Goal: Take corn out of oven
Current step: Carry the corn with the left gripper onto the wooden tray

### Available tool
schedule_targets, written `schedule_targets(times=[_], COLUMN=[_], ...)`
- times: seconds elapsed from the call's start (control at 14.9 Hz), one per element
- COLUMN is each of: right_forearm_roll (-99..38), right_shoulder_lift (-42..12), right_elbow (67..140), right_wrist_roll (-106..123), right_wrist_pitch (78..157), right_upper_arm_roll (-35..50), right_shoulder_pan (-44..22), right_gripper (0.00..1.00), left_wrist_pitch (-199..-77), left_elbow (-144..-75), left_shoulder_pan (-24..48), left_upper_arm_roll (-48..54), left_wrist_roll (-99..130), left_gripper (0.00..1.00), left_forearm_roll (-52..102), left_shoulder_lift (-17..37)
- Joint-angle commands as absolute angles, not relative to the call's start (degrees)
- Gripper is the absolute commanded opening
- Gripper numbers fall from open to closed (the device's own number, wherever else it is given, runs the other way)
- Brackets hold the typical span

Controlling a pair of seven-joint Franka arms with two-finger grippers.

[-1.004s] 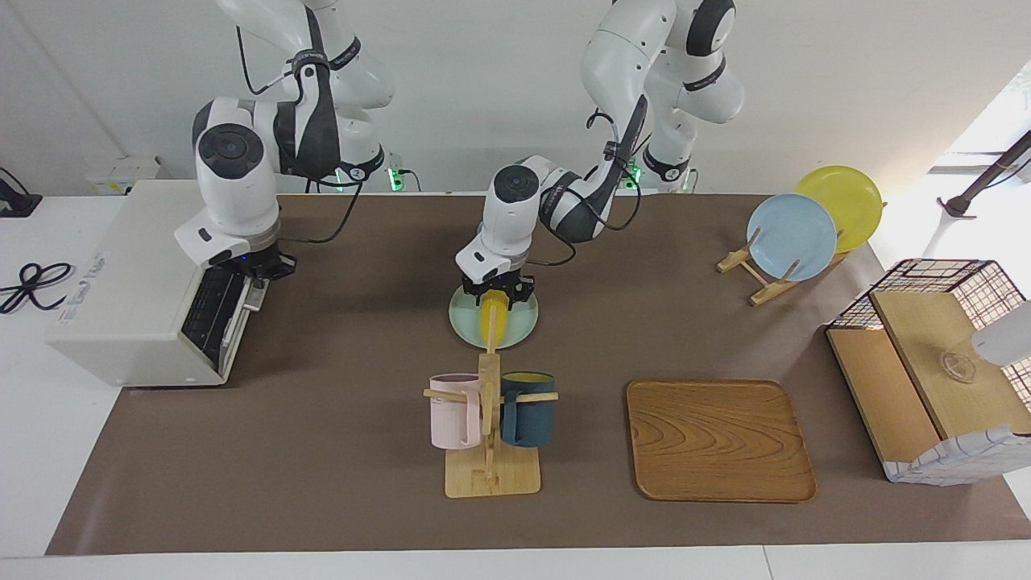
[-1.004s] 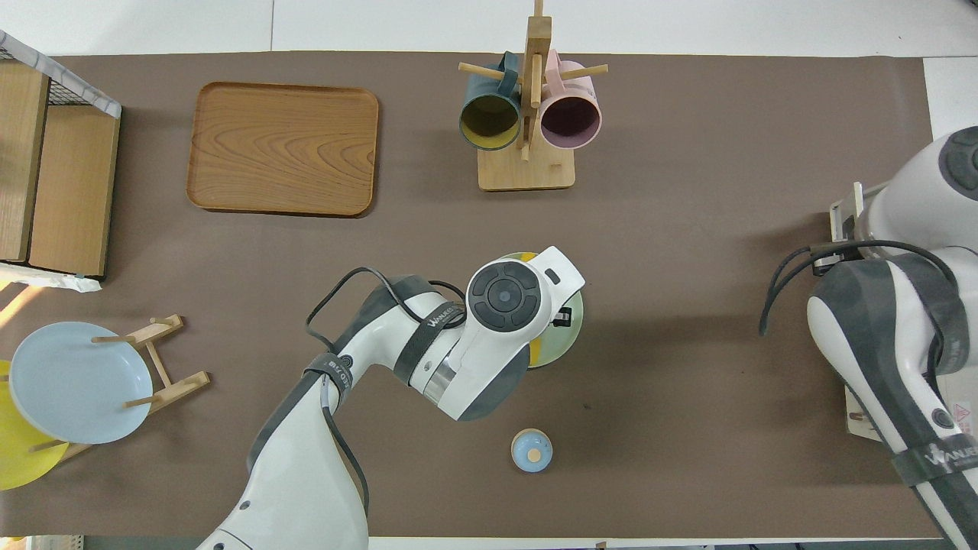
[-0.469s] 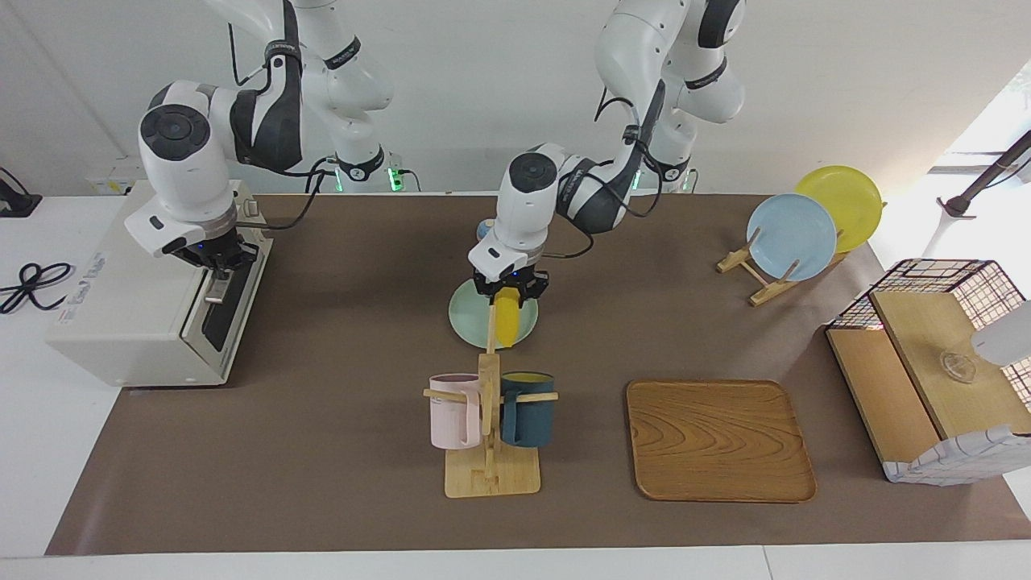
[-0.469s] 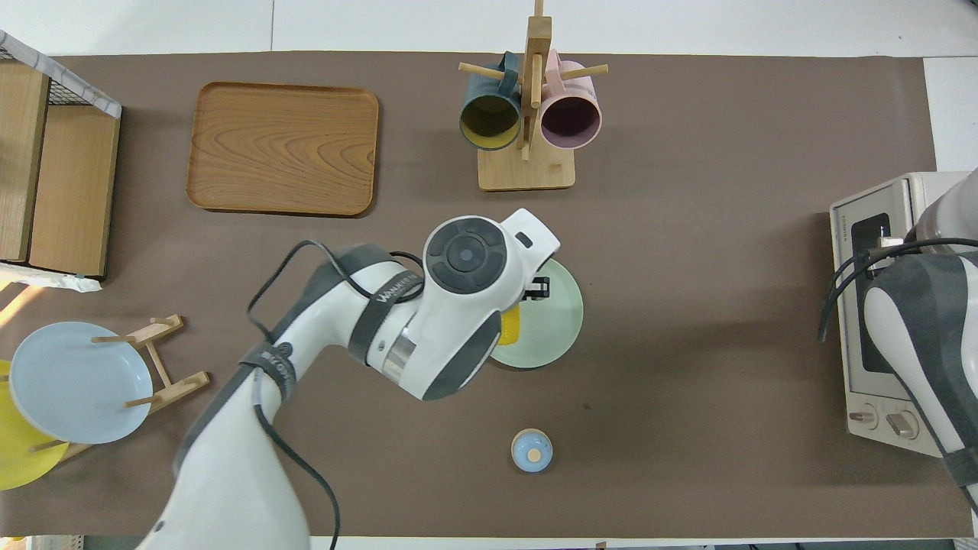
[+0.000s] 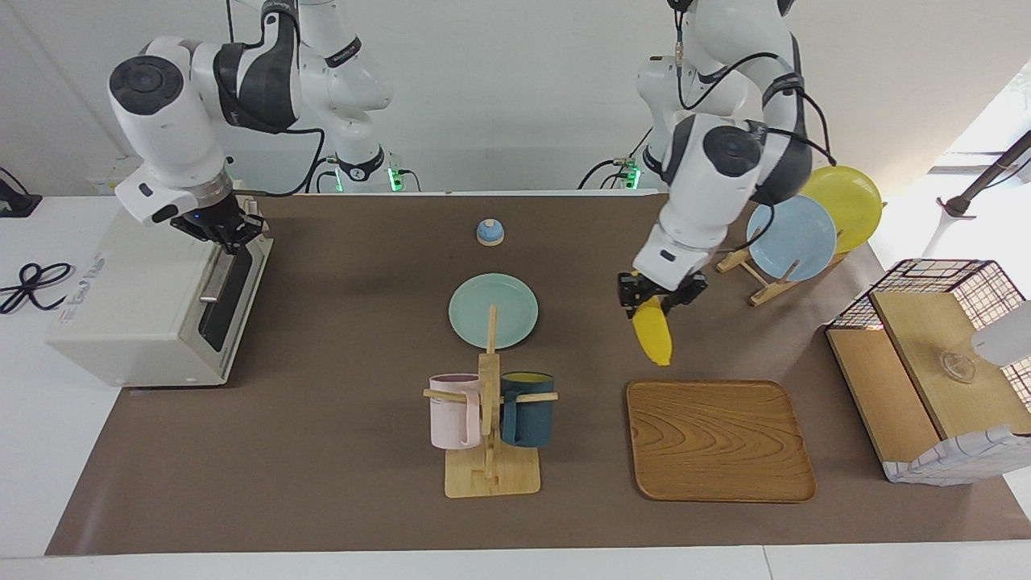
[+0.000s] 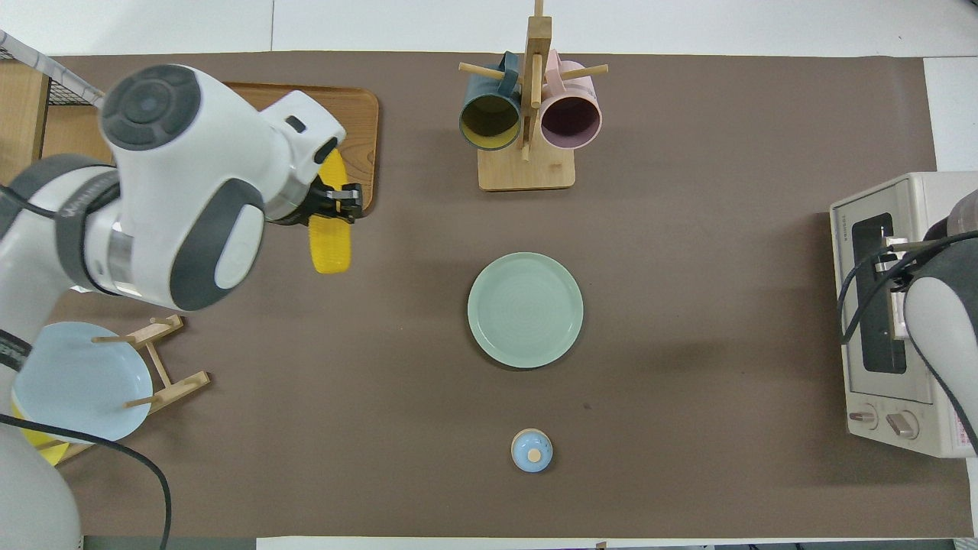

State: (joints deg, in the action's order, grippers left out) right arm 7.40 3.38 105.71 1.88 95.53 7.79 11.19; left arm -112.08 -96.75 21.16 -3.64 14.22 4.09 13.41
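The yellow corn (image 5: 653, 337) hangs roughly level in the air with my left gripper (image 5: 654, 301) shut around its middle. It is over the brown mat at the edge of the wooden tray (image 5: 717, 439). From overhead the corn (image 6: 330, 233) and the left gripper (image 6: 336, 205) overlap the tray's corner. The off-white oven (image 5: 137, 298) stands at the right arm's end of the table, its dark glass door upright and closed. My right gripper (image 5: 225, 231) is at the top of that door, by the metal bar handle (image 6: 890, 256).
A green plate (image 5: 493, 311) lies mid-table, with a small blue bell (image 5: 490, 232) nearer the robots. A wooden mug rack (image 5: 490, 419) holds a pink and a dark blue mug. A plate stand (image 5: 793, 238) and a wire-and-wood basket (image 5: 926, 362) are at the left arm's end.
The left arm lifted the corn from over the green plate and swung it toward the wooden tray. The right arm raised the oven door from hanging open to closed.
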Motion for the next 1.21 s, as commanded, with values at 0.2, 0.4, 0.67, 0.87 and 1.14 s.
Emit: schedule_targets(times=[0.2, 0.4, 0.67, 0.87, 1.14], right_forearm_roll=[1.1, -0.1, -2.0, -2.1, -2.1], right_shoulder_lift=[0.9, 0.0, 0.1, 0.3, 0.5], right_elbow=[97.7, 96.0, 96.7, 97.4, 98.2], right_wrist_roll=[-3.3, -3.3, -3.5, -3.5, -3.8], right_wrist_pitch=[89.9, 89.3, 91.2, 93.2, 95.6], right_upper_arm_roll=[8.5, 8.8, 8.9, 8.9, 9.0], right_shoulder_pan=[5.4, 4.0, 3.6, 2.6, 2.5], right_gripper=[0.45, 0.84, 1.0, 1.0, 1.0], left_wrist_pitch=[-112.1, -113.5, -116.5, -119.3, -119.8], left_elbow=[-86.3, -78.2, -70.6, -69.2, -69.2], left_shoulder_pan=[13.2, 13.2, 12.5, 12.2, 12.1], left_upper_arm_roll=[-2.6, -2.7, -2.5, -2.5, -2.5], left_wrist_roll=[9.1, 9.1, 8.6, 6.7, 4.9], left_gripper=[0.0, 0.0, 0.0, 0.0, 0.0], left_forearm_roll=[2.8, 2.9, 3.1, 3.1, 3.1], left_shoulder_lift=[23.6, 33.1, 41.1, 44.3, 45.4])
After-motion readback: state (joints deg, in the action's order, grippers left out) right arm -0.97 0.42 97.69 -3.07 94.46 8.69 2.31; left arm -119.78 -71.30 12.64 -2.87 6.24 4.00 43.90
